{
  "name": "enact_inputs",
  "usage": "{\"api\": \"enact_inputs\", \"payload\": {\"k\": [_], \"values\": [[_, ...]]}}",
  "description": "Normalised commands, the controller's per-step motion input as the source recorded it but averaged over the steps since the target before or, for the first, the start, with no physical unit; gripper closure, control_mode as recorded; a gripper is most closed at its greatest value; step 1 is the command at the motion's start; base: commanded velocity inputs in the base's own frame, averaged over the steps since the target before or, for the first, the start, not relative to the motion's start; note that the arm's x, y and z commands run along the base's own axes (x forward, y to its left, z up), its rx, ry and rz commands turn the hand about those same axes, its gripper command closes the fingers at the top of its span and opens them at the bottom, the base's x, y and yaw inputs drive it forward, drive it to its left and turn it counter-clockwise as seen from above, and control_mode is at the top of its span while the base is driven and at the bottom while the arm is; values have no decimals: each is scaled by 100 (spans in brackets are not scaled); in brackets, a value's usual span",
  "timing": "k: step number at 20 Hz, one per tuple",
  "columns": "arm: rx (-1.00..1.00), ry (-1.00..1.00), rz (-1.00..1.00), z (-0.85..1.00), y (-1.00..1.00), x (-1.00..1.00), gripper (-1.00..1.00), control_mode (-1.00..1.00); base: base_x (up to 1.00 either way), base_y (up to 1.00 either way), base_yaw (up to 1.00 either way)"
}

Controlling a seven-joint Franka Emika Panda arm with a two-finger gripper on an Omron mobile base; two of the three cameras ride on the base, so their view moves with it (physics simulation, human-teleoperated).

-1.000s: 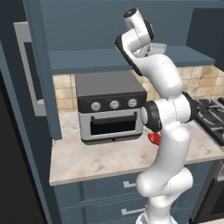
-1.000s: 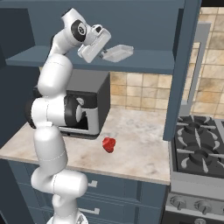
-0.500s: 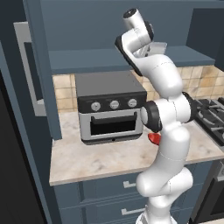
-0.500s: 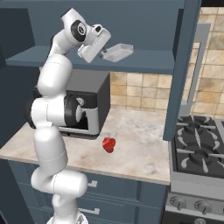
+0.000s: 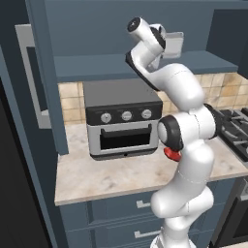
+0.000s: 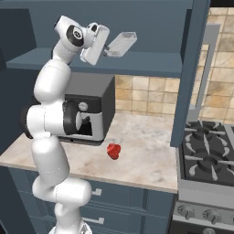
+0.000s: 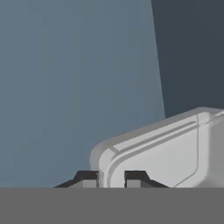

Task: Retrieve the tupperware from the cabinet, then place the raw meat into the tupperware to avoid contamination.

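My pincer [image 6: 108, 48] was clamped on the rim of the tupperware [image 6: 121, 44] — in the hand view one dark fingertip [image 7: 87, 178] sat on each side of the container's pale wall, with the tupperware [image 7: 166, 157] stretching away from them. I held it raised above the toaster oven [image 6: 89, 109], inside the open cabinet [image 6: 137, 27], clear of the cabinet's shelf [image 6: 151, 64] and tilted, its far end higher than the gripped end. From the left base view the tupperware [image 5: 175, 44] peeked out behind my wrist, in front of the cabinet's blue back wall.

The toaster oven [image 5: 123, 117] stood on the marble counter [image 5: 97, 174] directly beneath that shelf, its three knobs facing the front. The raw meat [image 6: 114, 151] lay on the counter [image 6: 151, 157] just beside the oven's front corner, on the stove side — apart from the oven, not touching it. In the left base view my forearm hid only the edge of the raw meat [image 5: 172, 154]. The gas stove [image 6: 208, 155] sat further that way, past the cabinet's open door [image 6: 189, 73] with its silver bar handle [image 6: 204, 77].
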Motion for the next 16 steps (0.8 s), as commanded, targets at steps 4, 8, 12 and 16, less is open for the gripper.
{"api": "enact_inputs", "payload": {"k": [4, 8, 12, 16], "values": [[-9, -3, 6, 20, -3, -1, 100, -100, 0, 0, 0], [-5, -1, 0, 20, 0, -11, 100, -100, 0, 0, 0], [-3, 0, 0, 9, 10, -6, 100, -100, 0, 0, 0], [0, 0, -1, 0, 2, -1, 100, -100, 0, 0, 0]]}}
